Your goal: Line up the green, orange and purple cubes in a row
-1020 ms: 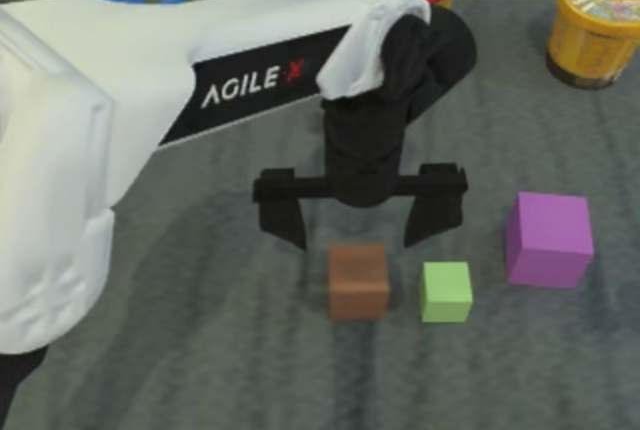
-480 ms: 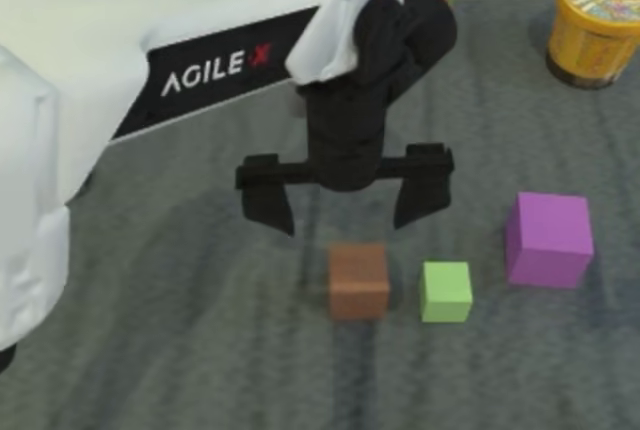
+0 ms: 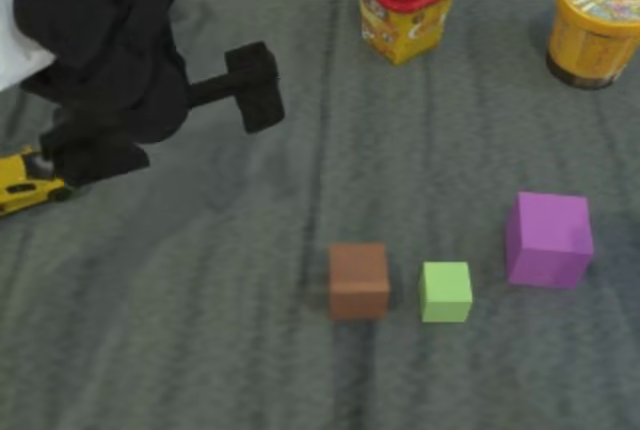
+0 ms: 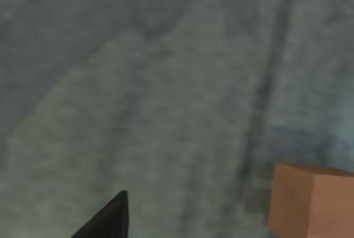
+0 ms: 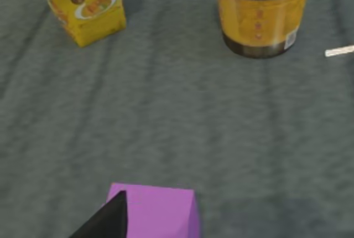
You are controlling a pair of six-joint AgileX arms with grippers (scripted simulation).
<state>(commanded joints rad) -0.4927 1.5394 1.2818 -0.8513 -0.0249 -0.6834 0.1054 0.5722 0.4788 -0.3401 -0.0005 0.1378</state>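
The orange cube [image 3: 358,280], the green cube [image 3: 445,291] and the purple cube [image 3: 548,239] sit apart in a rough left-to-right line on the grey cloth; the purple one lies slightly farther back. My left gripper [image 3: 175,135] hangs open and empty at the far left, well away from the cubes. Its wrist view shows one dark finger [image 4: 110,218] and the orange cube [image 4: 312,202] off to the side. My right arm is outside the top view. Its wrist view shows one finger [image 5: 108,218] just in front of the purple cube [image 5: 160,210], not touching it.
A red-lidded yellow tub [image 3: 405,0] and a round yellow tub [image 3: 595,20] stand at the back. A yellow toy car [image 3: 25,185] lies at the left edge beneath my left gripper. A small white stick [image 5: 338,51] lies beside the round tub [image 5: 260,11].
My left arm has pulled back from above the orange cube to the far left, gripper still open. The three cubes have not moved.
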